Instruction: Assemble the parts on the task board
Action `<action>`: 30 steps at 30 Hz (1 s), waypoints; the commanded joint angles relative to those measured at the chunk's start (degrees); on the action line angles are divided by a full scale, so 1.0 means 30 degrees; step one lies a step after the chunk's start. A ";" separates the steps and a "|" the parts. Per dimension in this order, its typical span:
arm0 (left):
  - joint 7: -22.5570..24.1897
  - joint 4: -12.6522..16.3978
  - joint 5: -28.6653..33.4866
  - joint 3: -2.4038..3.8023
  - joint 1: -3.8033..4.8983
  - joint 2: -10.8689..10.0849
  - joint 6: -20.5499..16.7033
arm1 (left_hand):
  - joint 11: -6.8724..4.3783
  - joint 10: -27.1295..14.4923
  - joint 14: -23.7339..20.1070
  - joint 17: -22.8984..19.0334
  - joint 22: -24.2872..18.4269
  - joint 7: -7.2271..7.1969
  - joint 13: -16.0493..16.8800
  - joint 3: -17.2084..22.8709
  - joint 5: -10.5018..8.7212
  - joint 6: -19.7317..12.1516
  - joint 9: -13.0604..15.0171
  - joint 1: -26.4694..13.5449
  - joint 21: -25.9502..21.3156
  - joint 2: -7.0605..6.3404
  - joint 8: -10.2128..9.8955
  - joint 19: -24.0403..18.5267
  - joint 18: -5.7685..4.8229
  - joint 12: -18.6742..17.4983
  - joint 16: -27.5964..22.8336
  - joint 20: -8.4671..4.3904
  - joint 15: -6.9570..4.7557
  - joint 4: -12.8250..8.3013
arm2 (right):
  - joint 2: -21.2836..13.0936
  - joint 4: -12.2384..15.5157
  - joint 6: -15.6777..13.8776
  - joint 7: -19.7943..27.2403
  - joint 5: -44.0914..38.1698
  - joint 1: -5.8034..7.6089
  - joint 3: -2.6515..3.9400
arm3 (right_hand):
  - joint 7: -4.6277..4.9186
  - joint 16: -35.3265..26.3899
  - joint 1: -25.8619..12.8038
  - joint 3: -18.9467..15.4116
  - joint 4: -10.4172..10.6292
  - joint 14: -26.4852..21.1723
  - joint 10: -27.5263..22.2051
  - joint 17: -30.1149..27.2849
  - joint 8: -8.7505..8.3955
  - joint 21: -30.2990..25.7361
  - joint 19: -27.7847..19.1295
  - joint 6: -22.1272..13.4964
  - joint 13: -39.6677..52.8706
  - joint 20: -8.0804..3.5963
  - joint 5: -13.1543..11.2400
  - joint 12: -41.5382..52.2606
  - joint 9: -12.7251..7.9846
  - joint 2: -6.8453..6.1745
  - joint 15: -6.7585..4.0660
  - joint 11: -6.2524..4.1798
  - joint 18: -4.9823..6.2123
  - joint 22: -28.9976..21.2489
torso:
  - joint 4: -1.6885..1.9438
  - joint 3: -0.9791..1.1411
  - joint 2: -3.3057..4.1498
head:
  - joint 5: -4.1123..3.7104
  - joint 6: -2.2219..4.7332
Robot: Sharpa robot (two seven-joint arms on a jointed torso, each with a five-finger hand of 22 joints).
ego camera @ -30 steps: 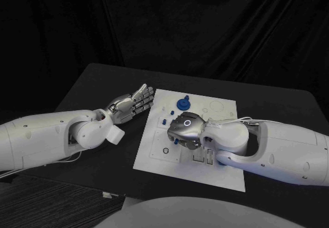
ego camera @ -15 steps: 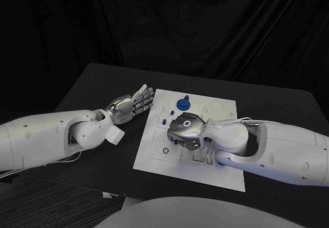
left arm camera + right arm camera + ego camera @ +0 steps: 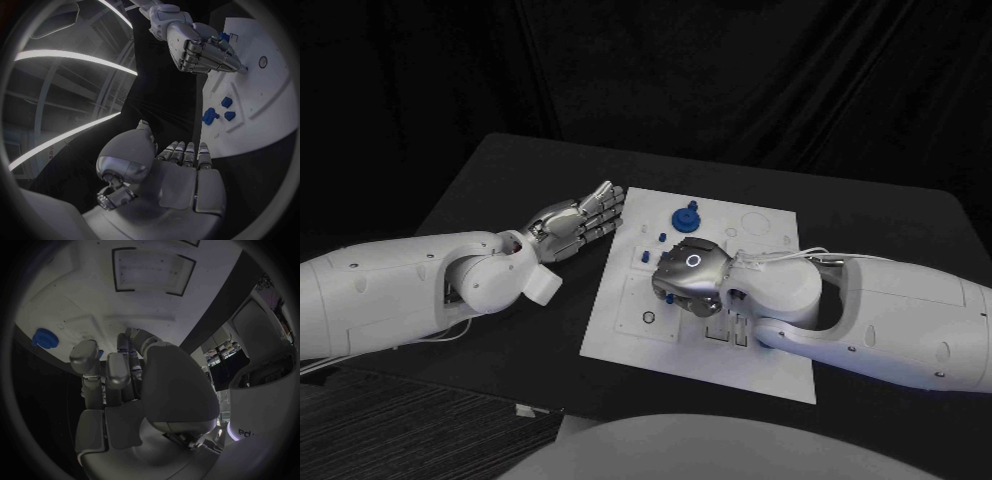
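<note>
Black tabletop under white task board, long axis running away; left hand flat, fingers straight, empty beside it; right hand curled down over board, contents unclear.

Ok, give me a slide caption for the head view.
Right hand works over the white task board while the left hand is held open beside it.

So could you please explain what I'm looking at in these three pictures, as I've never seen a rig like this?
It is a robot with two white arms ending in silver hands, at a black table. One picture looks down from its head; the two round ones come from cameras at its wrists. On the table lies a white board with small blue parts. The left hand is held in the air beside the board's edge, fingers stretched out, holding nothing. The right hand is over the middle of the board, fingers curled down above it; whether it holds a part cannot be seen.
</note>
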 commanded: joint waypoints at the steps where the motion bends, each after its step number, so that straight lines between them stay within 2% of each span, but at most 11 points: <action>1: 0.0087 0.0025 -0.0013 0.0018 -0.0025 0.0028 0.0278 | 0.0147 -0.0141 0.0026 -0.0136 -0.0112 0.0067 -0.0128 0.0189 0.0454 0.0195 -0.0086 0.0130 -0.0154 -0.0011 0.0012 0.0140 -0.0615 0.0102 -0.0271 -0.0006 0.0133 -0.0123 | -0.0049 0.0012 0.0745 -0.0627 -0.0212 -0.0072 0.0001 | -0.0274 -0.0552 -0.0779 0.0083 -0.0108 -0.0352 -0.1154 -0.0497 -0.0242 -0.0998 -0.0345 -0.1287 0.0203 -0.0024 -0.0875 -0.0359 0.0061 0.0028 -0.0029 0.0046 0.0370 0.2194 | 0.0001 0.0003 0.0003 | 0.0017 -0.0004; 2: 0.0084 0.0023 -0.0013 0.0018 -0.0025 0.0029 0.0280 | 0.0147 -0.0141 0.0026 -0.0136 -0.0112 0.0067 -0.0128 0.0189 0.0454 0.0195 -0.0086 0.0130 -0.0154 -0.0011 0.0012 0.0140 -0.0615 0.0102 -0.0271 -0.0006 0.0133 -0.0123 | -0.0064 0.0010 0.0773 -0.0665 -0.0212 -0.0074 0.0001 | -0.0547 -0.0634 -0.0929 0.0042 -0.0030 -0.0457 -0.1576 -0.0584 -0.0247 -0.1222 -0.0447 -0.1836 0.0161 -0.0016 -0.1278 -0.0521 -0.0018 -0.0050 -0.0011 0.0155 0.0388 0.2148 | -0.0001 -0.0001 0.0004 | 0.0025 -0.0004; 5: 0.0071 0.0012 -0.0013 0.0018 -0.0026 0.0036 0.0289 | 0.0147 -0.0141 0.0026 -0.0136 -0.0110 0.0066 -0.0129 0.0197 0.0500 0.0195 -0.0086 0.0123 -0.0153 -0.0012 0.0012 0.0141 -0.0616 0.0100 -0.0271 -0.0004 0.0135 -0.0145 | -0.0109 0.0004 0.0790 -0.0752 -0.0212 -0.0079 0.0001 | -0.0535 -0.0693 -0.1164 -0.0079 0.0112 -0.0586 -0.2325 -0.0673 -0.0228 -0.1560 -0.0571 -0.2578 0.0122 0.0034 -0.2042 -0.0716 -0.0106 -0.0190 0.0076 0.0261 0.0418 0.2082 | -0.0002 -0.0003 0.0006 | 0.0023 -0.0004; 8: 0.0062 0.0003 -0.0013 0.0018 -0.0028 0.0046 0.0300 | 0.0147 -0.0141 0.0026 -0.0136 -0.0106 0.0065 -0.0128 0.0206 0.0542 0.0194 -0.0086 0.0120 -0.0152 -0.0012 0.0012 0.0142 -0.0617 0.0102 -0.0271 -0.0001 0.0136 -0.0165 | -0.0143 -0.0001 0.0736 -0.0788 -0.0211 -0.0084 0.0001 | -0.1158 -0.0736 -0.1358 -0.0423 0.0312 -0.0727 -0.3209 -0.0771 -0.0200 -0.1925 -0.0650 -0.3721 0.0181 0.0119 -0.2878 -0.0748 -0.0252 -0.0281 0.0194 0.0399 0.0461 0.2017 | 0.0001 0.0001 0.0005 | 0.0017 -0.0004; 11: 0.0051 0.0000 -0.0013 0.0018 -0.0029 0.0053 0.0317 | 0.0147 -0.0141 0.0026 -0.0136 -0.0106 0.0065 -0.0128 0.0206 0.0542 0.0194 -0.0086 0.0120 -0.0152 -0.0012 0.0012 0.0142 -0.0617 0.0102 -0.0271 -0.0001 0.0136 -0.0165 | -0.0178 -0.0006 0.0572 -0.0793 -0.0211 -0.0089 0.0001 | -0.1285 -0.0739 -0.1452 -0.0845 0.0484 -0.0795 -0.3966 -0.0823 -0.0186 -0.2128 -0.0656 -0.4303 0.0254 0.0177 -0.3451 -0.0706 -0.0322 -0.0299 0.0213 0.0428 0.0469 0.1990 | -0.0001 0.0005 0.0003 | 0.0021 -0.0004; 14: 0.0045 -0.0004 -0.0013 0.0018 -0.0031 0.0058 0.0332 | 0.0146 -0.0142 0.0026 -0.0136 -0.0111 0.0065 -0.0129 0.0225 0.0610 0.0204 -0.0084 0.0120 -0.0153 -0.0009 0.0014 0.0141 -0.0617 0.0099 -0.0271 0.0000 0.0137 -0.0205 | -0.0250 -0.0019 0.0027 -0.0715 -0.0211 -0.0096 0.0001 | -0.1628 -0.0699 -0.1342 -0.1925 0.0845 -0.0872 -0.5382 -0.0871 -0.0145 -0.2444 -0.0631 -0.5461 0.0407 0.0227 -0.4192 -0.0465 -0.0577 -0.0193 0.0279 0.0473 0.0503 0.1962 | -0.0005 0.0001 0.0003 | 0.0040 -0.0004; 16: 0.0044 -0.0003 -0.0013 0.0018 -0.0031 0.0057 0.0336 | 0.0146 -0.0142 0.0026 -0.0136 -0.0111 0.0065 -0.0129 0.0225 0.0610 0.0204 -0.0084 0.0120 -0.0153 -0.0009 0.0014 0.0141 -0.0617 0.0099 -0.0271 0.0000 0.0137 -0.0205 | -0.0289 -0.0024 -0.0222 -0.0675 -0.0210 -0.0098 0.0001 | -0.1866 -0.0603 -0.1050 -0.2666 0.1198 -0.0870 -0.6079 -0.0839 -0.0015 -0.2537 -0.0563 -0.6181 0.0548 0.0234 -0.4279 -0.0116 -0.0780 -0.0152 0.0353 0.0510 0.0519 0.1983 | -0.0003 -0.0002 0.0003 | 0.0046 -0.0004; 18: 0.0044 -0.0003 -0.0013 0.0018 -0.0033 0.0054 0.0343 | 0.0146 -0.0142 0.0026 -0.0136 -0.0111 0.0065 -0.0129 0.0225 0.0610 0.0204 -0.0084 0.0120 -0.0153 -0.0009 0.0014 0.0141 -0.0617 0.0099 -0.0271 0.0000 0.0137 -0.0205 | -0.0356 -0.0029 -0.0536 -0.0643 -0.0210 -0.0100 0.0001 | -0.1933 -0.0575 -0.0983 -0.2828 0.1338 -0.0871 -0.6343 -0.0831 -0.0078 -0.2584 -0.0552 -0.6323 0.0565 0.0285 -0.4277 -0.0044 -0.0828 -0.0144 0.0295 0.0536 0.0486 0.1988 | -0.0002 -0.0002 0.0003 | 0.0030 -0.0004; 22: 0.0094 0.0000 -0.0013 0.0018 -0.0035 0.0039 0.0367 | 0.0148 -0.0142 0.0026 -0.0136 -0.0106 0.0065 -0.0129 0.0239 0.0653 0.0208 -0.0083 0.0122 -0.0151 -0.0008 0.0015 0.0143 -0.0616 0.0100 -0.0271 0.0002 0.0137 -0.0235 | -0.0645 0.0016 -0.1317 -0.0606 -0.0206 -0.0100 0.0001 | -0.2260 -0.0694 -0.0642 -0.3474 0.2166 -0.1068 -0.7951 -0.1056 -0.0116 -0.3194 -0.0679 -0.6772 0.0406 0.0340 -0.4386 0.0086 -0.1076 -0.0283 0.0380 0.0624 0.0550 0.1926 | -0.0004 -0.0003 0.0002 | 0.0030 -0.0004; 27: 0.0649 -0.0009 -0.0013 0.0017 -0.0039 0.0019 0.0440 | 0.0138 -0.0142 0.0026 -0.0136 -0.0117 0.0050 -0.0127 0.0217 0.0648 0.0234 -0.0076 0.0098 -0.0155 -0.0049 0.0023 0.0140 -0.0615 0.0106 -0.0271 0.0009 0.0144 -0.0265 | -0.1416 0.0292 -0.3004 -0.0385 0.0773 0.0071 0.0002 | -0.2214 -0.0646 -0.0478 -0.3735 0.2965 -0.1107 -0.8796 -0.1104 -0.0006 -0.3284 -0.0630 -0.6631 0.0117 0.0389 -0.4289 0.0232 -0.1168 -0.0429 0.0413 0.0675 0.0546 0.1956 | -0.0002 0.0002 -0.0005 | -0.0081 -0.0004; 30: 0.1431 -0.0006 -0.0014 0.0016 -0.0040 -0.0009 0.0309 | 0.0098 -0.0138 0.0026 -0.0136 -0.0162 -0.0023 -0.0116 0.0100 0.0571 0.0289 -0.0064 0.0051 -0.0169 -0.0212 0.0039 0.0126 -0.0590 0.0146 -0.0271 -0.0002 0.0097 -0.0406 | -0.2114 0.0530 -0.4445 -0.0128 0.2438 0.0515 0.0002 | -0.1975 -0.0080 -0.0284 -0.3832 0.4022 -0.0754 -0.9175 -0.0608 0.0165 -0.2508 -0.0208 -0.6170 -0.0325 0.0386 -0.3843 0.0469 -0.1201 -0.0552 0.0430 0.0815 0.0427 0.2163 | 0.0001 0.0005 0.0001 | -0.0185 -0.0004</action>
